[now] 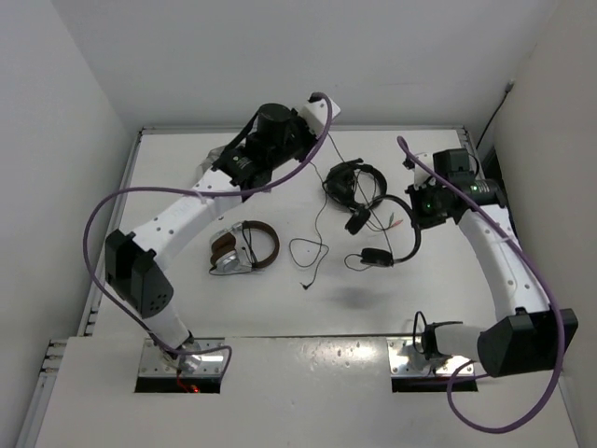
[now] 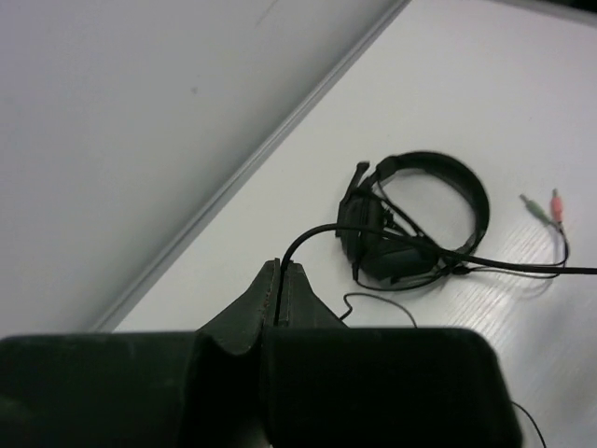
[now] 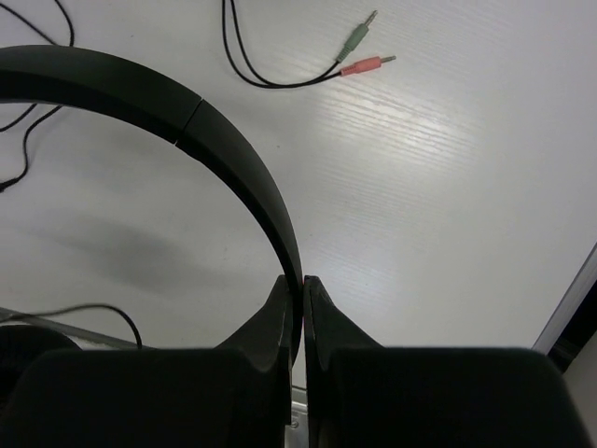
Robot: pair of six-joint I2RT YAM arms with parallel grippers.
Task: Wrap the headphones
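Note:
My right gripper is shut on the thin black headband of the slim headphones and holds them up at the right of the table. Their two small ear pads hang at the left end of the arc. My left gripper is shut on a black cable, which arcs up from the jaws and runs off to the right. In the top view the left gripper is near the table's back edge. A loose loop of thin cable lies mid-table.
Bulkier black headphones lie at the back centre, also in the left wrist view, with red and green plugs beside them. Brown-and-silver headphones lie at the left. Walls close in at the back and both sides.

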